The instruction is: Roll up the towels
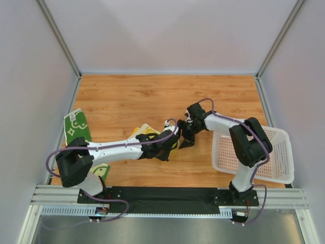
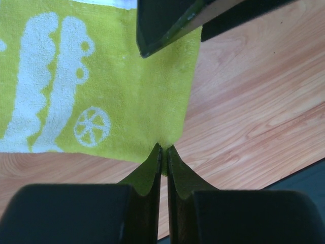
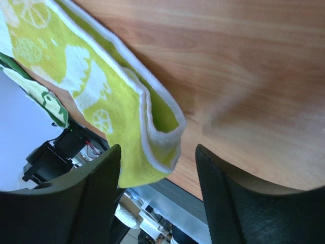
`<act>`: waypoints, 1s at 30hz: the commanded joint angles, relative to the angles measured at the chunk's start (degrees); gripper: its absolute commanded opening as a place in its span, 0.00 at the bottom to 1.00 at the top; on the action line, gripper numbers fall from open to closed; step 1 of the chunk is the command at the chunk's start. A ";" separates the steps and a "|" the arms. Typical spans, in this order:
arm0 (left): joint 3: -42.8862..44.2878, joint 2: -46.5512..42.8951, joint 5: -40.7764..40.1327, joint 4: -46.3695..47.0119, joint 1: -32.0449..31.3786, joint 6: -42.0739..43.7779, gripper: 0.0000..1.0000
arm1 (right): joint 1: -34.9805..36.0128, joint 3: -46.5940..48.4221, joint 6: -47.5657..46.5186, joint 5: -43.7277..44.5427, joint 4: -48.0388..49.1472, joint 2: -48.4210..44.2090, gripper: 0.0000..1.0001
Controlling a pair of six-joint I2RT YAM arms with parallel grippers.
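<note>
Centrally on the wood-grain bench (image 1: 152, 96) lies the yellow towel (image 2: 101, 91): soft terry, lime-yellow with pale prints, one like a citrus slice. It has a white hem, and one end is folded over into a loose curl. The left pincer (image 2: 163, 152) is pinched closed on its edge. The right pincer (image 3: 157, 162) stands open, jaws either side of the curl. The green towel (image 1: 76, 127), dark with cream swirls, lies at the bench's left edge. A white perforated plastic basket (image 1: 274, 152) sits at the right.
</note>
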 commanded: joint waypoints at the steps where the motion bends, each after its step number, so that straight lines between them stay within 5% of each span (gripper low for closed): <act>1: -0.13 -2.20 0.63 1.70 -0.14 -0.84 0.09 | 0.11 3.09 1.29 1.09 2.67 1.93 0.61; 10: -0.83 -2.20 2.64 1.96 -0.14 -2.68 0.08 | 0.11 5.29 -1.95 4.77 -1.19 2.91 0.01; 16: -2.59 -1.94 6.60 4.06 -0.14 -6.46 0.06 | 0.11 6.61 -5.90 10.66 -6.38 1.68 0.00; 18: -2.94 -1.94 7.39 4.59 -0.14 -7.34 0.06 | 0.11 7.49 -7.05 13.21 -8.14 1.33 0.13; 20: -3.12 -1.68 8.27 4.86 -0.14 -8.39 0.06 | 0.11 8.19 -8.19 16.10 -10.33 0.97 0.41; 23: -3.12 -1.32 9.59 5.39 -0.14 -9.89 0.06 | 0.03 9.86 -9.43 19.44 -12.97 -0.25 0.58; 30: -2.95 -1.32 13.10 6.62 0.73 -14.54 0.05 | -0.24 14.43 -11.36 26.13 -19.20 -5.61 0.63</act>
